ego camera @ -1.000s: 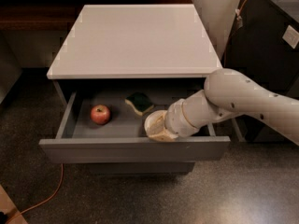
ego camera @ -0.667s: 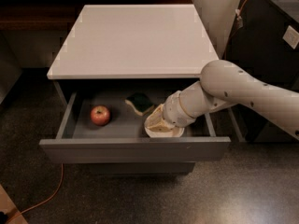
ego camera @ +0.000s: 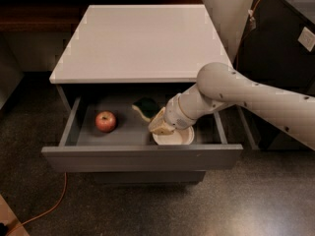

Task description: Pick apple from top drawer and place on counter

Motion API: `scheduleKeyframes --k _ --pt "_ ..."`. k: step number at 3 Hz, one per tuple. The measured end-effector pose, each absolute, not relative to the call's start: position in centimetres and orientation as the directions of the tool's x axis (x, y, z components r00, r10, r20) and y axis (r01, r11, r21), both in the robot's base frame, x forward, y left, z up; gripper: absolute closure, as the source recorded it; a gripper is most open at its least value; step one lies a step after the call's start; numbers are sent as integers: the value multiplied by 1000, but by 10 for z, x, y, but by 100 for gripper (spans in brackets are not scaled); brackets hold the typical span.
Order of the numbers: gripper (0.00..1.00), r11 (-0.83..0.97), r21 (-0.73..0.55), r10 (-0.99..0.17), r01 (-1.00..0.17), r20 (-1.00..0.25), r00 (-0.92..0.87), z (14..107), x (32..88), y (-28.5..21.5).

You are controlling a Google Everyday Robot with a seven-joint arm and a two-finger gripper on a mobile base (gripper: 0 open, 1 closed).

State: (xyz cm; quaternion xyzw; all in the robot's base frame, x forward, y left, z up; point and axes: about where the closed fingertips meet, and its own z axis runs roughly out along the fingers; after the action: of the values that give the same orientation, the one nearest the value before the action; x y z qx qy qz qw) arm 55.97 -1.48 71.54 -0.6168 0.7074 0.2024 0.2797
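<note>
The red apple (ego camera: pixel 105 121) lies in the left part of the open top drawer (ego camera: pixel 142 157). The white counter (ego camera: pixel 140 41) tops the grey cabinet above it. My gripper (ego camera: pixel 160 124) reaches down into the drawer from the right, over the white bowl (ego camera: pixel 174 136) and just right of the green-and-yellow sponge (ego camera: pixel 144 107). It is to the right of the apple, apart from it, and holds nothing that I can see.
A dark cabinet (ego camera: pixel 285 48) stands to the right of the drawer unit. A dark wooden shelf (ego camera: pixel 29 18) runs along the back left. An orange cable (ego camera: pixel 49 205) lies on the speckled floor at the lower left.
My arm has swung left and further into the drawer, so the gripper now sits over the bowl's left side, nearer the sponge and apple. The apple has not moved.
</note>
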Motion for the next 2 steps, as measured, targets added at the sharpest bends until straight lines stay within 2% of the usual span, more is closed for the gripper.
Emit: scheduleKeyframes --k 2 --pt "100 136 -48 -823 -990 -562 -86 684 556 -7"
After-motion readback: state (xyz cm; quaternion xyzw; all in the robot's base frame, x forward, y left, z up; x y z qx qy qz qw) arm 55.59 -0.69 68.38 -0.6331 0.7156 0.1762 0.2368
